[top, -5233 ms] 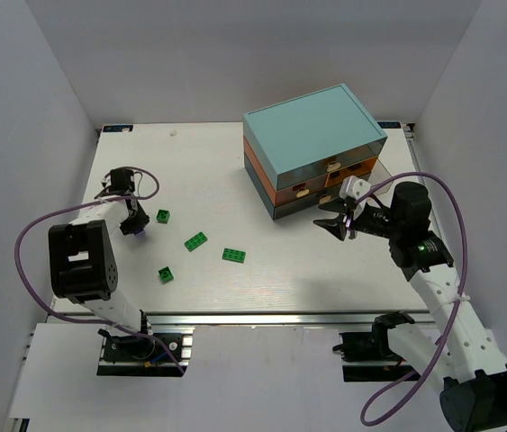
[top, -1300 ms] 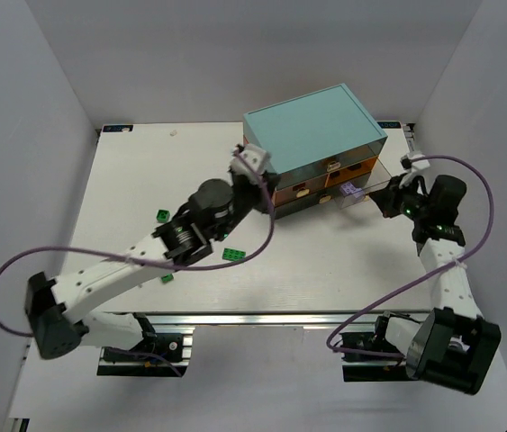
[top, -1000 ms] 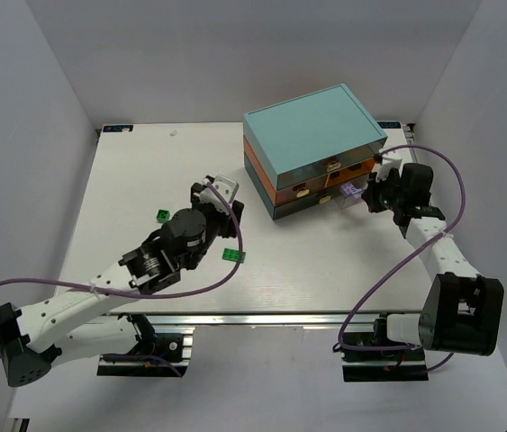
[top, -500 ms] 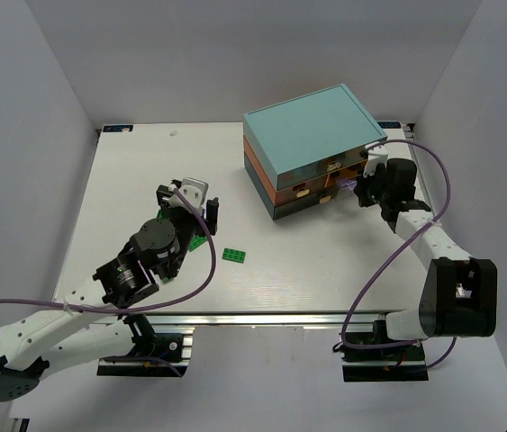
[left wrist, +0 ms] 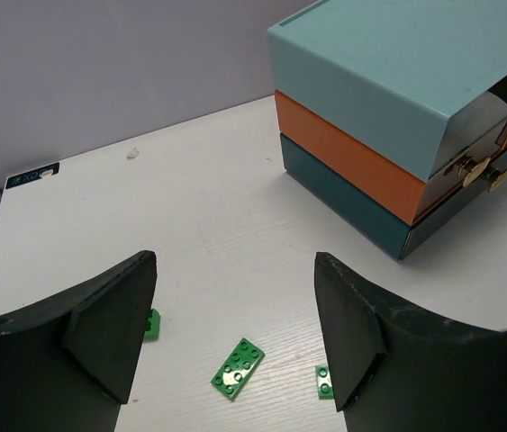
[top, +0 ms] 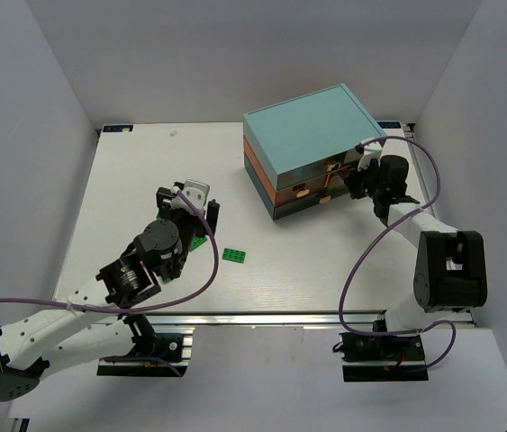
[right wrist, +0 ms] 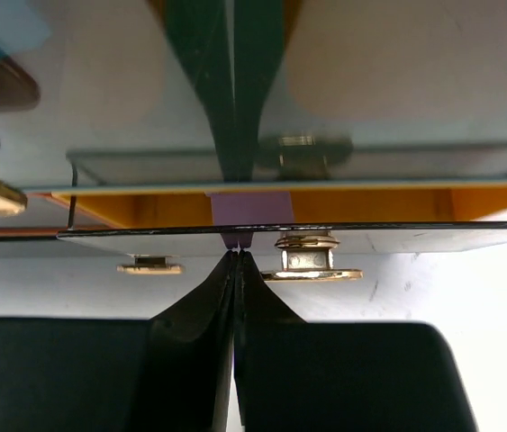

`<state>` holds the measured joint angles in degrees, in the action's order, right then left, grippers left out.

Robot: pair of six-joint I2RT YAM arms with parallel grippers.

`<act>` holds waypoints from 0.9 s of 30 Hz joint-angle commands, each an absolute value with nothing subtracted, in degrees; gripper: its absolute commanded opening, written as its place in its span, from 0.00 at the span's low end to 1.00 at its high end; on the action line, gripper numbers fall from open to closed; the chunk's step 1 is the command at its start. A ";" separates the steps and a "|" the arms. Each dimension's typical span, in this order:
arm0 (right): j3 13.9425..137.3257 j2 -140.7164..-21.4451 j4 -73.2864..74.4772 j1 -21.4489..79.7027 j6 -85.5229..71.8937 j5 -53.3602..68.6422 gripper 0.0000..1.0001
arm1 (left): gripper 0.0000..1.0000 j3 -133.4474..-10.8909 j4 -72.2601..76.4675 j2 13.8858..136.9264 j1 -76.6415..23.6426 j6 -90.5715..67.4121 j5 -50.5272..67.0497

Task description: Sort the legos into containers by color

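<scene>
The chest of containers (top: 312, 121) stands at the back right, with a pale teal top over orange and dark teal layers. My right gripper (top: 354, 183) is shut, its tips (right wrist: 236, 255) against a drawer front beside a gold handle (right wrist: 312, 261). A lilac lego (right wrist: 248, 211) shows just behind that front. My left gripper (top: 188, 205) hangs open over the left-centre of the table. In the left wrist view a green plate lego (left wrist: 238, 367) lies between the open fingers of the left gripper (left wrist: 235, 261). A small green lego (left wrist: 151, 324) sits by the left finger and another green lego (left wrist: 324, 382) by the right one.
A further green plate (top: 233, 256) lies right of the left gripper, toward the near edge. White walls close in the table (top: 127, 171) on three sides. The chest (left wrist: 388, 81) rises ahead and to the right of the left gripper.
The left arm has drawn back from the chest to the green legos and its jaws have widened. The right gripper has pushed the drawer holding the lilac lego in toward the chest.
</scene>
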<state>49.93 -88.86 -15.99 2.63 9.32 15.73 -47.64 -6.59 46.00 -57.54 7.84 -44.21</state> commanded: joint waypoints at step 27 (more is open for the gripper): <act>36.21 -83.13 -30.31 1.85 2.12 34.63 0.53 | 0.83 -46.32 -3.96 47.11 -57.74 9.32 -47.11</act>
<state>37.56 -80.90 -27.31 1.93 5.13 32.10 -46.41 -4.27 46.46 -57.56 9.06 -46.44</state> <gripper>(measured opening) 0.508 0.831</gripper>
